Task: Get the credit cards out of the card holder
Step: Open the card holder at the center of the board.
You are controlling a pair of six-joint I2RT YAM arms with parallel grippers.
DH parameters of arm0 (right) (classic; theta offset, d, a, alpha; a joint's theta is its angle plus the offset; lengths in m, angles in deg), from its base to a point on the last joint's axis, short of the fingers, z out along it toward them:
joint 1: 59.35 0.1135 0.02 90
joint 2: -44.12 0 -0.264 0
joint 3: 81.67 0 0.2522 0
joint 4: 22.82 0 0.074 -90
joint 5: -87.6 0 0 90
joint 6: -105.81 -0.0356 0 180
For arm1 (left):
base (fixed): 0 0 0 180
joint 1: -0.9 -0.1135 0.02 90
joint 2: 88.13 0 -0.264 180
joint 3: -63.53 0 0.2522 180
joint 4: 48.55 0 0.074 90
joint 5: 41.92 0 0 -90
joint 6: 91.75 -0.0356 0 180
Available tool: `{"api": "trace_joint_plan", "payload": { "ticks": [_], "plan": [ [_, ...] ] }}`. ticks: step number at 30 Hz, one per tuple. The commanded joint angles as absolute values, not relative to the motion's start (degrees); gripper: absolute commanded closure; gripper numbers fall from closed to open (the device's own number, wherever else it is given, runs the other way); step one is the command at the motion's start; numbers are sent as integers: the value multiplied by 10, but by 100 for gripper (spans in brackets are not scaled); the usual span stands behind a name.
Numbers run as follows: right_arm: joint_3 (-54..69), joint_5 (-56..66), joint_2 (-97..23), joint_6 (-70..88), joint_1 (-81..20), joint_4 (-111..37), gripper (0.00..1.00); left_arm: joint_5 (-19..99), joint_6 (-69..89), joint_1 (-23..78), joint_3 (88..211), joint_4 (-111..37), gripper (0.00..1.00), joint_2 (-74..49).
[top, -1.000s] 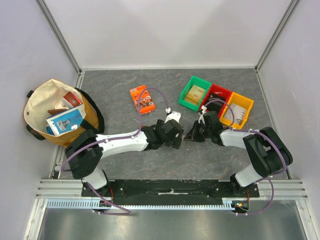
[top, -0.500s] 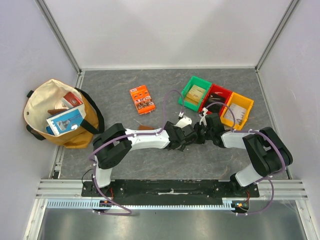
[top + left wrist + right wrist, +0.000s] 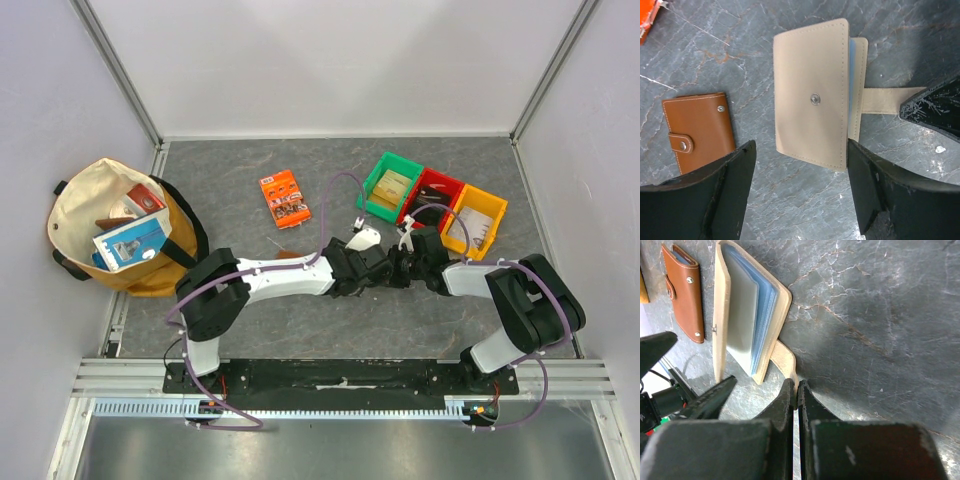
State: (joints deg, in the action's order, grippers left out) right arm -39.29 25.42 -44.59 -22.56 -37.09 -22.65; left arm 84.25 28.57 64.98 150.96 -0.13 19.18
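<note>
The beige card holder (image 3: 812,95) lies on the grey table, slightly ajar, its snap stud facing up. Pale blue sleeves (image 3: 755,315) show between its covers; no credit cards can be made out, they are hidden inside. My right gripper (image 3: 796,385) is shut on the holder's snap tab (image 3: 880,99), which is stretched out to the side. My left gripper (image 3: 801,150) is open just above the holder's near edge, one finger on each side of it, holding nothing. In the top view both grippers (image 3: 375,272) (image 3: 397,268) meet mid-table and cover the holder.
A brown wallet (image 3: 700,130) lies shut just left of the holder. Farther back sit an orange packet (image 3: 284,198) and green (image 3: 390,186), red (image 3: 432,195) and yellow (image 3: 475,218) bins. A canvas bag (image 3: 120,225) with items stands at the far left.
My left arm has shifted only a little beside the right gripper, and its jaws have narrowed slightly. The right arm has stayed put, still pinching the tab.
</note>
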Motion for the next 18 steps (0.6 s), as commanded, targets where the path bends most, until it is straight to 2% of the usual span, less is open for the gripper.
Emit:
{"api": "trace_joint_plan", "payload": {
  "ticks": [1,7,10,12,14,18],
  "plan": [
    [-393,259,-446,-196,-374,-257,100,866,287,635,1517,3,24,144],
    [-387,260,-443,-183,-374,-273,100,859,286,597,1502,2,33,132],
    [-386,252,-438,-176,-374,-288,100,854,286,579,1484,-2,42,117],
    [-387,249,-435,-172,-375,-293,100,844,287,567,1469,-9,52,107],
    [-386,249,-433,-171,-374,-299,100,822,292,554,1445,-21,67,93],
    [-386,242,-416,-164,-374,-324,100,760,312,536,1392,-54,87,64]
  ]
}}
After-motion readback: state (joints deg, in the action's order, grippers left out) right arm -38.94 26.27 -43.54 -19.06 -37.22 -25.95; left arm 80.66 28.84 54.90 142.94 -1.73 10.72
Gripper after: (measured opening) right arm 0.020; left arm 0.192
